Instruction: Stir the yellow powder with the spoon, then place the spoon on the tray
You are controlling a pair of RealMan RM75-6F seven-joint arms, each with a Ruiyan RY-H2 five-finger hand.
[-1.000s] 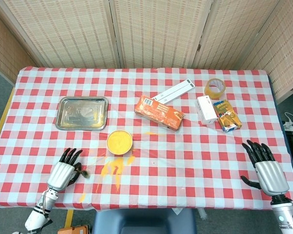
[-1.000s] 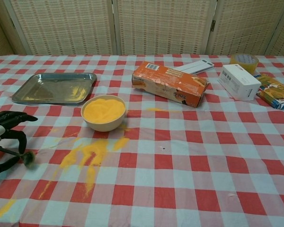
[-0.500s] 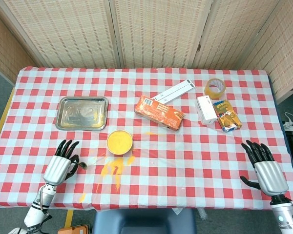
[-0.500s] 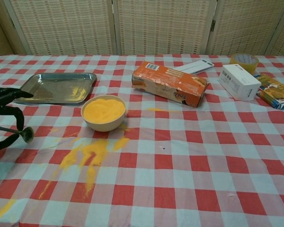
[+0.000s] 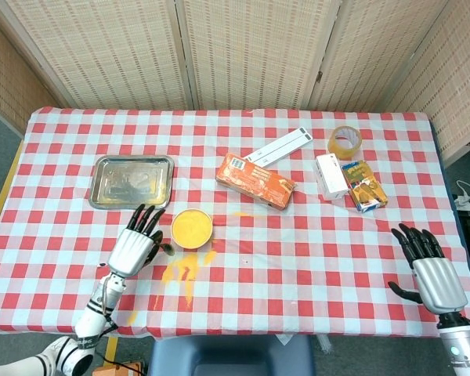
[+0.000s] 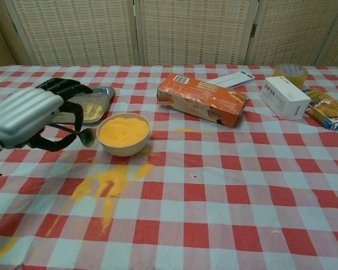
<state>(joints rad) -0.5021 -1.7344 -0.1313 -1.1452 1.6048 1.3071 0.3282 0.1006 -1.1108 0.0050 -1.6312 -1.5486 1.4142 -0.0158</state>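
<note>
Beside round bowl (image 6: 124,134) of powder, left hand (image 6: 28,115) grips thin metal spoon (image 6: 85,135).

1. A bowl (image 6: 124,134) of yellow powder (image 6: 123,131) is seen on the red-and-white checked tablecloth (image 6: 225,191).
2. Left of the bowl, a spoon (image 6: 79,134) is held by the left hand (image 6: 31,115), with the spoon's head just beside the bowl's rim.
3. Behind the bowl and to its left, a metal tray (image 6: 96,107) is partly hidden by the hand.
4. In front of the bowl, spilled powder (image 6: 101,185) is spread across the cloth.
5. Behind the bowl to its right, an orange box (image 6: 201,99) is laid flat; further right, a white box (image 6: 285,97), a roll of tape (image 6: 290,73) and a yellow carton (image 6: 328,109) are seen.
</note>
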